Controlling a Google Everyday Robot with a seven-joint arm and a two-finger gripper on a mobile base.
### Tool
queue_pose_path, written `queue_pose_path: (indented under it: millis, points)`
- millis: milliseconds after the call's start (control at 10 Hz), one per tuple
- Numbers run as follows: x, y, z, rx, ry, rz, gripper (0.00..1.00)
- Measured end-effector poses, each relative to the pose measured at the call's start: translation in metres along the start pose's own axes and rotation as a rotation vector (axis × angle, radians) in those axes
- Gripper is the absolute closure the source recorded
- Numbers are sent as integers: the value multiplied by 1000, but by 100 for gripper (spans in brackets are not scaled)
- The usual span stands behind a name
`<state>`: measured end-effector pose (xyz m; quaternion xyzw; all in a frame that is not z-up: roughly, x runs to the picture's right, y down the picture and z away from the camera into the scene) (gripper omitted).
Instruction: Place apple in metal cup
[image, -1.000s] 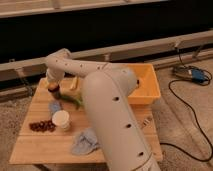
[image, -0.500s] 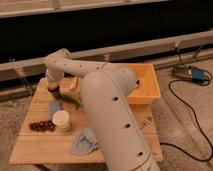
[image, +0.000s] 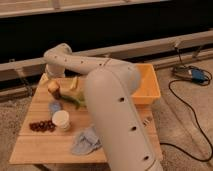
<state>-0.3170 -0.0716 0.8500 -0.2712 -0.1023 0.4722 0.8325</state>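
A: What is seen nearest on the wooden table (image: 35, 150)?

B: A blue cloth (image: 86, 141), then a white cup (image: 61, 120) beside dark red grapes (image: 42, 126).

A: And further back?

B: The apple (image: 53, 86) is seen perched on the metal cup (image: 56, 95) at the far left, below the gripper (image: 52, 76). It is not gripped.

A: What might go wrong?

B: If off-centre, the apple could be rolled off the rim, or the cup tipped. The yellow bin (image: 148, 85) lies beyond.

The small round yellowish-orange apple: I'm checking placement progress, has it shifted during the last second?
No. The small round yellowish-orange apple stays on the metal cup, under the gripper.
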Motion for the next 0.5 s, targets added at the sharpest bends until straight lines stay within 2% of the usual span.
queue_pose_path:
  millis: [200, 500]
  points:
    - [-4, -7, -19, 6, 0, -29, 20]
    - [-4, -3, -19, 1, 2, -34, 20]
